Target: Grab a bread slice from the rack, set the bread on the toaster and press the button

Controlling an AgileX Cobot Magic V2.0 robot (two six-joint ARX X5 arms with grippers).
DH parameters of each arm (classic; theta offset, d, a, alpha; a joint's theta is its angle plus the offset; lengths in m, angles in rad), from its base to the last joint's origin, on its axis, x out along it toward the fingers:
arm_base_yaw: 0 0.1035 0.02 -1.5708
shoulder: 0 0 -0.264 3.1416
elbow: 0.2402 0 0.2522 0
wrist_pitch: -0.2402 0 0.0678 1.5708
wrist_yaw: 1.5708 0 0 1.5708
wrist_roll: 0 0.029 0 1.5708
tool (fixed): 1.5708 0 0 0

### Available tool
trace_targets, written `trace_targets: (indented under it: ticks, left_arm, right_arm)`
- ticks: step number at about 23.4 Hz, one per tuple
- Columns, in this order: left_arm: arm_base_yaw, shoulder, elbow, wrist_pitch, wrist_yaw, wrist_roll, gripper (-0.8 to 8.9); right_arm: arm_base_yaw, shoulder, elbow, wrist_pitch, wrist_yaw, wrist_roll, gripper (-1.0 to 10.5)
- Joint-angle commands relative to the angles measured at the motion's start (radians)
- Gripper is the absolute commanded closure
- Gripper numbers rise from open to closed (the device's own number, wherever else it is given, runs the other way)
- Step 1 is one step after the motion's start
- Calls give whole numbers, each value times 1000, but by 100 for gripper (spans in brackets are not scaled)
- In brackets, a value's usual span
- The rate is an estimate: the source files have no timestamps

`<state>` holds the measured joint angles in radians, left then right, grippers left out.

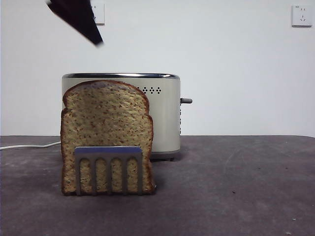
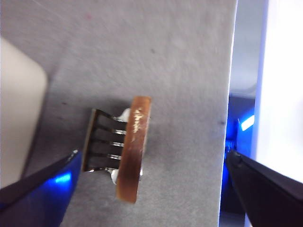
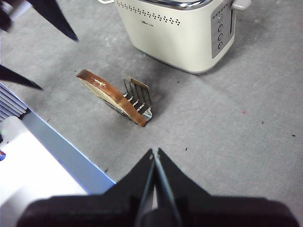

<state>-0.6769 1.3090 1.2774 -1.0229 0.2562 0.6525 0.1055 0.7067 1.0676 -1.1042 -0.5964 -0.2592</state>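
Note:
The slice of bread [image 1: 106, 123] stands upright in the rack [image 1: 109, 153], in front of the toaster [image 1: 165, 115]. The button [image 1: 186, 101] sticks out of the toaster's right end. My left gripper [image 2: 154, 155] is open and empty, hovering above the bread [image 2: 135, 146] and rack [image 2: 102, 142], with one jaw on each side and touching neither. It shows as a black tip [image 1: 78, 19] at the top left of the front view. My right gripper [image 3: 155, 156] is shut and empty, high above the table, away from the bread [image 3: 111, 94], rack [image 3: 138, 97] and toaster [image 3: 175, 33].
A white cable [image 1: 24, 145] runs left from behind the toaster. Wall sockets [image 1: 301, 14] sit on the back wall. The table's edge [image 2: 232, 94] is close in front of the bread, with a white and blue surface [image 3: 42, 156] beside it.

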Motion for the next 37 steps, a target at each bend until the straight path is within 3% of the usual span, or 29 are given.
trace_targets:
  ticks: [1, 6, 8, 12, 14, 26, 31, 37]
  left_arm:
    - [-22, 54, 0, 12, -22, 63, 221]
    - [-35, 149, 0, 18, -75, 112, 269]
    - [-34, 183, 0, 24, -75, 112, 377]
    - [-34, 194, 0, 58, -75, 112, 717]
    - [-34, 194, 0, 57, -74, 111, 822]
    - [-34, 177, 33, 54, -83, 112, 822]
    - [-34, 177, 218, -80, -110, 112, 822]
    - [-35, 177, 552, -129, -267, 134, 822]
  right_arm:
    - [2, 0, 1, 2, -5, -10, 958]
    - [2, 0, 1, 2, -5, -10, 958]
    - [2, 0, 1, 2, -5, -9, 958]
    - [2, 0, 1, 2, -5, -10, 958]
    - [2, 0, 1, 2, -5, -11, 958]
    - [2, 0, 1, 2, -5, -11, 958]
    - [2, 0, 1, 3, -5, -11, 958]
    - [2, 0, 1, 3, -4, -12, 958]
